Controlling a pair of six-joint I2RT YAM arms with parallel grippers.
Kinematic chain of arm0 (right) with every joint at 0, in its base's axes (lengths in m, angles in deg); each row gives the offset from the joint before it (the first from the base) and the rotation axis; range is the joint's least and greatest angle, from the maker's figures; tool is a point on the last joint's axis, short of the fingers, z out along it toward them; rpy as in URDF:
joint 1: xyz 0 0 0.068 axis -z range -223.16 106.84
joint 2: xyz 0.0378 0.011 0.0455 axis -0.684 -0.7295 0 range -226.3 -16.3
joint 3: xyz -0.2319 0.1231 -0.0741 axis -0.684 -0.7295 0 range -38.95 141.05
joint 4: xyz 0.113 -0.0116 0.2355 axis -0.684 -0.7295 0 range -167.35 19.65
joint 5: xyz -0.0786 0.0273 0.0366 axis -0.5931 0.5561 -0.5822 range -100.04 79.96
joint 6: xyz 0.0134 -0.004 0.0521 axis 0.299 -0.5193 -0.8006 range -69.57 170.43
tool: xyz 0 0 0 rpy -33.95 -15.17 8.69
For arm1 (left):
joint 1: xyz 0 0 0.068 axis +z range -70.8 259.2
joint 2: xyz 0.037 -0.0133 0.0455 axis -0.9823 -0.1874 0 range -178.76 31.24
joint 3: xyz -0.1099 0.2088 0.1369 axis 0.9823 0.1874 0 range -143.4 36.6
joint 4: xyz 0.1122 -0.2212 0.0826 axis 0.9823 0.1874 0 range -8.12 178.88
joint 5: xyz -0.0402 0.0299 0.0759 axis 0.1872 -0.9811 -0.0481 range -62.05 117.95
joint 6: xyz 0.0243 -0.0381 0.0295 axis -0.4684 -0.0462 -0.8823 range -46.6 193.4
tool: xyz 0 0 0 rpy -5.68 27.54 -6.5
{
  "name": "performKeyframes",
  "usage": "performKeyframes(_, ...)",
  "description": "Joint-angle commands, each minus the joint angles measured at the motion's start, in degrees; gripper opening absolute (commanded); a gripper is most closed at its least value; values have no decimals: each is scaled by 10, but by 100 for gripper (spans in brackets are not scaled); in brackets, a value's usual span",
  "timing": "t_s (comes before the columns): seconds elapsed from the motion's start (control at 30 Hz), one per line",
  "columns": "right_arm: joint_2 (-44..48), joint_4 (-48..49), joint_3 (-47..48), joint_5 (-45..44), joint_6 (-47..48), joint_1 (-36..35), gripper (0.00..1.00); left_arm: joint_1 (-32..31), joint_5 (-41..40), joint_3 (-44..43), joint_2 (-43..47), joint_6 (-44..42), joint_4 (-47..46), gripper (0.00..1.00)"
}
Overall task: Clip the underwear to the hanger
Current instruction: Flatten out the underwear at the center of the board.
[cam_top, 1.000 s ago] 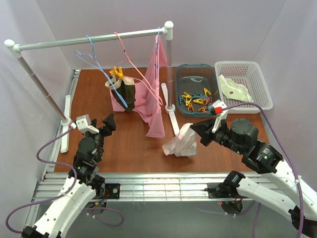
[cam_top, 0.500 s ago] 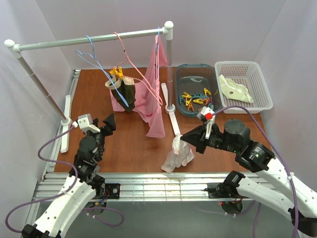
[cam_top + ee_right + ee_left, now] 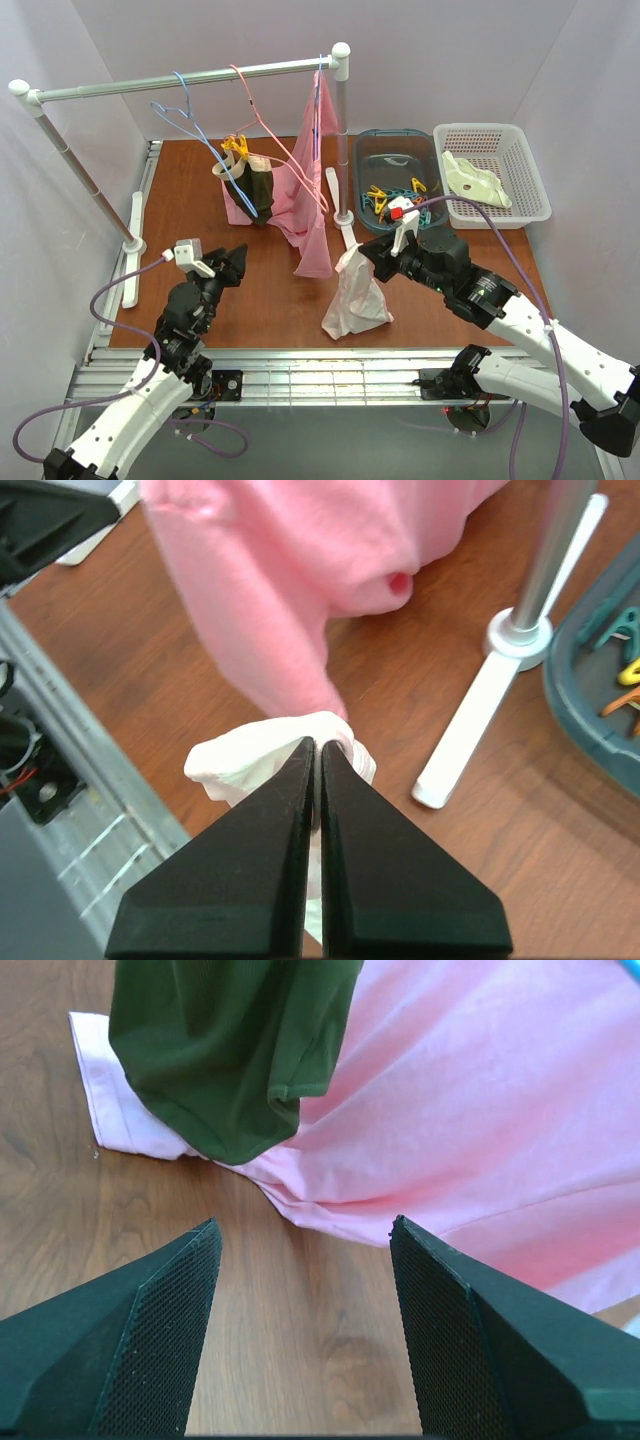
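Pale underwear [image 3: 355, 298] hangs pinched in the right hand [image 3: 366, 252] above the counter [image 3: 190, 215], probably raised for clipping; the hanger [image 3: 186, 108] hangs on the rail [image 3: 200, 78], well apart. Left wrist: left hand [image 3: 305, 1225] parted, empty, facing olive [image 3: 230, 1050] and pink garments [image 3: 480, 1110]. Right wrist: fingers [image 3: 270, 860] closed tight on the underwear's top.
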Motion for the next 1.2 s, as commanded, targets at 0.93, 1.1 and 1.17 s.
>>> performKeyframes(0.93, -59, 123, -10, 87, 6, 117, 1, -446, -286, -9, -428, -4, -247, 74)
performKeyframes(1.1, -20, 112, -25, 96, 1, 117, 1, -447, -267, -23, -509, 49, -275, 63)
performKeyframes(1.17, -10, 101, -24, 97, 3, 117, 1, -447, -277, -20, -516, 52, -280, 62)
